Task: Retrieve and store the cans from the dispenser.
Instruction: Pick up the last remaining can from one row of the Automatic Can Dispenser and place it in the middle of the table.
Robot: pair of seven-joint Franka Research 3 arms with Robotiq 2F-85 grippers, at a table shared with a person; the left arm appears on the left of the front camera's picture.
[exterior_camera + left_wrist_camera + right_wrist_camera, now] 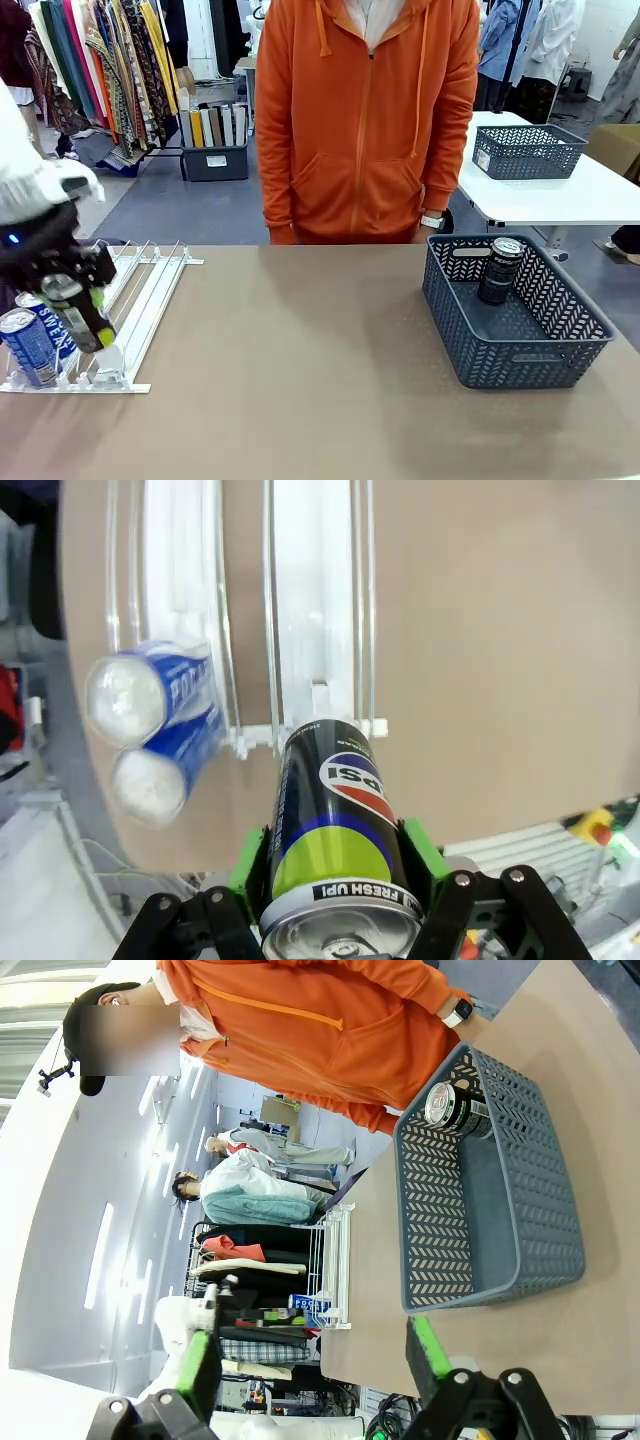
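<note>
At the far left of the table (300,360), two blue cans (28,345) stand side by side at the front end of the dispenser's (150,275) leftmost lanes, touching each other; the left wrist view shows them (150,695) from above, silver tops up, against the low front lip. Just to their right, the left gripper (88,322) is clamped on a dark can (66,295), its green pads pressed to opposite sides of the body. The can is tilted, silver top toward the wrist, and its lower end is in the air above the front of the rack, clear of it. In the wrist view this can (335,810), black with blue and lime-green print, sits between the fingers of that gripper (337,855). A bare stretch of table follows, with a person (365,120) in an orange hoodie standing at its far edge. To the right sits a dark grey mesh basket (520,355) with a second dark can (500,270) upright in its far corner. The right gripper (312,1355) has its jaws spread wide with nothing between them, looking toward the basket (440,1230) from well apart.
</note>
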